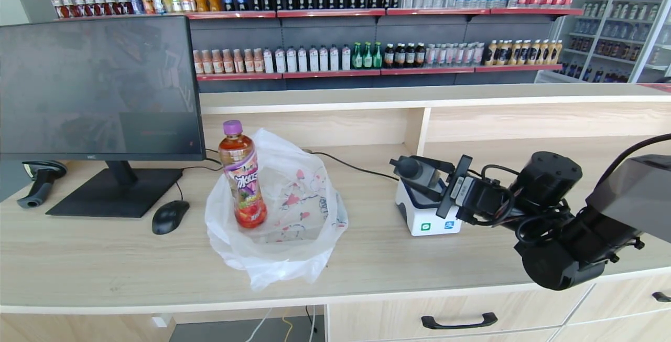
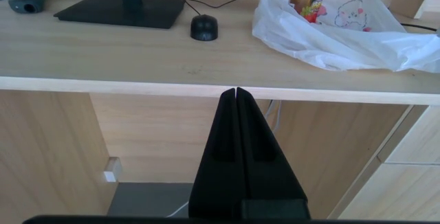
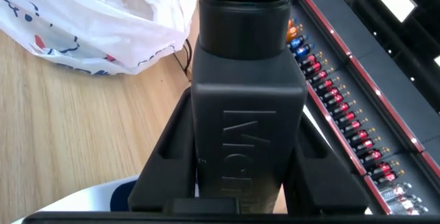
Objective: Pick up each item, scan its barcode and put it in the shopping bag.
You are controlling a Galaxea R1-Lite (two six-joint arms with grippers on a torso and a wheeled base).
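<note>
- Handheld scanner point(image 1: 39, 182): black, far left of the counter point(image 1: 105, 258), beside the monitor foot.
- Monitor point(image 1: 99, 87): dark screen on a flat black stand at the left of the counter.
- Mouse point(image 1: 170, 216): black, just right of the monitor stand and left of the bag.
- Left gripper point(image 2: 236, 92): fingers pressed together with nothing between them; it sits off the near edge of the counter, higher than the countertop.
- Drink bottle point(image 1: 242, 174): orange-red drink with a purple cap, standing upright inside the left part of the bag.
- Shopping bag point(image 1: 293, 221): translucent white plastic with a printed pattern, mouth open, lying mid-counter.
- Cable point(image 1: 351, 166): black, running along the far part of the counter from behind the bag toward the right.
- White scanner box point(image 1: 427, 218): on the counter, right of the bag and well apart from it.
- Dark grey bottle point(image 1: 417, 171): held in the air just above the white scanner box.
- Right gripper point(image 1: 427, 174): fingers clamped on either side of the dark grey bottle.
- Shelves point(image 1: 335, 14): rows of bottled drinks along the far wall.
</note>
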